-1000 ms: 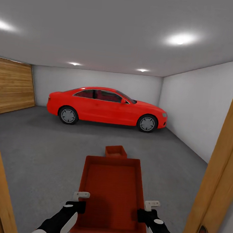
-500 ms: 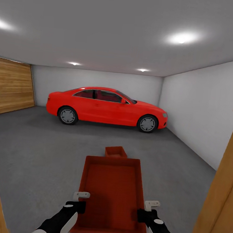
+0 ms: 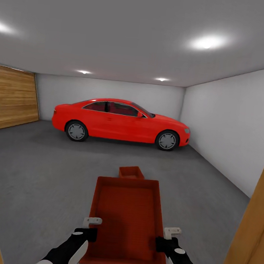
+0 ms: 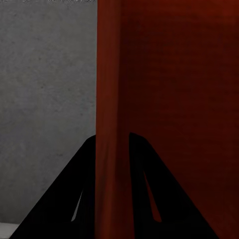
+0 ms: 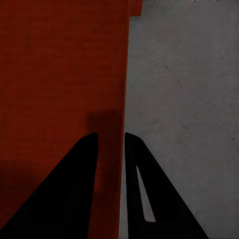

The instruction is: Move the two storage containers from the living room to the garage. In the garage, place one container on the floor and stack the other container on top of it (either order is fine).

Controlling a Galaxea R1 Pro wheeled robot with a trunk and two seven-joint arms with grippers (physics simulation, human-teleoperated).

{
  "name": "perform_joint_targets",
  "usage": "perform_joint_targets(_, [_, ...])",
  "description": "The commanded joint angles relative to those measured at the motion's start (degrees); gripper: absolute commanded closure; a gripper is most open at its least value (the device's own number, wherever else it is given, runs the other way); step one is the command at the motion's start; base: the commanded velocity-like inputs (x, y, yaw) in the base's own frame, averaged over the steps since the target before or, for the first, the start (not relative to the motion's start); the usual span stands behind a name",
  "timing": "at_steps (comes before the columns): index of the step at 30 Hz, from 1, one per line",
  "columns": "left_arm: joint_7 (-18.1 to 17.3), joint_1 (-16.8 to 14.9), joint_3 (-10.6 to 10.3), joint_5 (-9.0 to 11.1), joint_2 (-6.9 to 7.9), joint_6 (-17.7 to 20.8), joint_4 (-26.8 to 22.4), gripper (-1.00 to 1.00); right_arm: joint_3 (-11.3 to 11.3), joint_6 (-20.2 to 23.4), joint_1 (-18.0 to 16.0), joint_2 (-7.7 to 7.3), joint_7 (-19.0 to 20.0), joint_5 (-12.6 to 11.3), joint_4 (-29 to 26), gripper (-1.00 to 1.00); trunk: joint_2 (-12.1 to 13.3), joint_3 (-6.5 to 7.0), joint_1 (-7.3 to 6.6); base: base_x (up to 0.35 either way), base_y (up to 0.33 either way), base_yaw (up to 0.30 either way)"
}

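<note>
Round lamps in the ceiling (image 3: 141, 32) glow white, and the brightest one (image 3: 205, 43) has a soft, fuzzy edge. The light is even and a bit dim. A faint dark shadow lies under the red car (image 3: 121, 121) on the grey floor (image 3: 43, 168). Most of the head view looks clear. The wrist views are darker, with black finger shapes.
</note>
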Motion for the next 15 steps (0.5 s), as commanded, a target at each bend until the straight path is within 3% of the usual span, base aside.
perform_joint_targets(1, [0.6, 0.0, 0.0, -0.6, -4.39, 0.3, -0.6, 1.0, 0.0, 0.4, 0.0, 3.91, -0.1, -0.1, 0.1, 1.0, 0.0, -0.03, 0.05, 0.221, 0.0, 0.0])
perform_joint_targets(15, [0.6, 0.0, 0.0, -0.6, -4.39, 0.3, -0.6, 1.0, 0.0, 0.4, 0.0, 3.91, -0.1, -0.1, 0.1, 1.0, 0.0, -0.03, 0.05, 0.049, 0.0, 0.0])
